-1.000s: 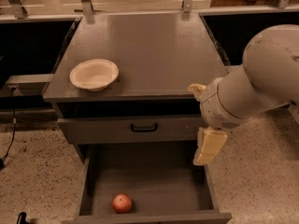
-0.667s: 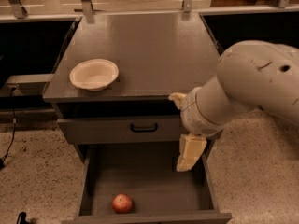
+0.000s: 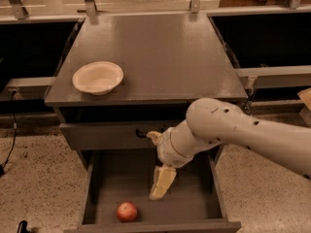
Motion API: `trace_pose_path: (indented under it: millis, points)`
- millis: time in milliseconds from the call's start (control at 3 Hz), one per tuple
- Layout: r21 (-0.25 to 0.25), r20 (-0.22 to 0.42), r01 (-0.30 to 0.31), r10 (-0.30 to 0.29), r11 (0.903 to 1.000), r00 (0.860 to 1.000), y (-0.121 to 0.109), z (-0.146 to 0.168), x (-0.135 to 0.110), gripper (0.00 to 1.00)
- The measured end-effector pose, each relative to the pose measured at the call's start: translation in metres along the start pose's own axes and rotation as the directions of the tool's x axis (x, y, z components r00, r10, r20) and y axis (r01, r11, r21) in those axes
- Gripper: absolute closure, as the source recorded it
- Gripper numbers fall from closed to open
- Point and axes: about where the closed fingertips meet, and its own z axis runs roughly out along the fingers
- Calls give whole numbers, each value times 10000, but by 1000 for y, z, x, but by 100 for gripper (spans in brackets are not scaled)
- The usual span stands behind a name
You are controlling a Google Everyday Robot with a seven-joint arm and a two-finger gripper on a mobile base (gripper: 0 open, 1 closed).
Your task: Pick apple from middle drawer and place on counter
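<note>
The gripper (image 3: pixel 162 182) is hanging over the open middle drawer (image 3: pixel 192 205), pointing down toward its grey floor; it is open. The apple (image 3: pixel 127 211) is lying on the drawer floor near the front wall, below and to the view's left of the gripper and apart from it. The white arm (image 3: pixel 233 130) is reaching in from the view's right, crossing the closed drawer front (image 3: pixel 97 135) above. A cream bowl (image 3: pixel 97 77) is sitting on the table (image 3: pixel 165 52), near its front left corner.
</note>
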Motion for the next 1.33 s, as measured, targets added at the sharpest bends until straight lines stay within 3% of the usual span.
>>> trace_pose_path:
  millis: [333, 667, 1000, 1333]
  points:
    - [-441, 236, -65, 75, 9990, 9997, 6, 21, 11, 0]
    - [-457, 78, -101, 104, 9989, 9999, 3, 33, 14, 0]
    - [-469, 630, -63, 92, 9989, 9980, 7, 88, 30, 0]
    - [-150, 1730, 181, -152, 9997, 9848, 9, 138, 37, 0]
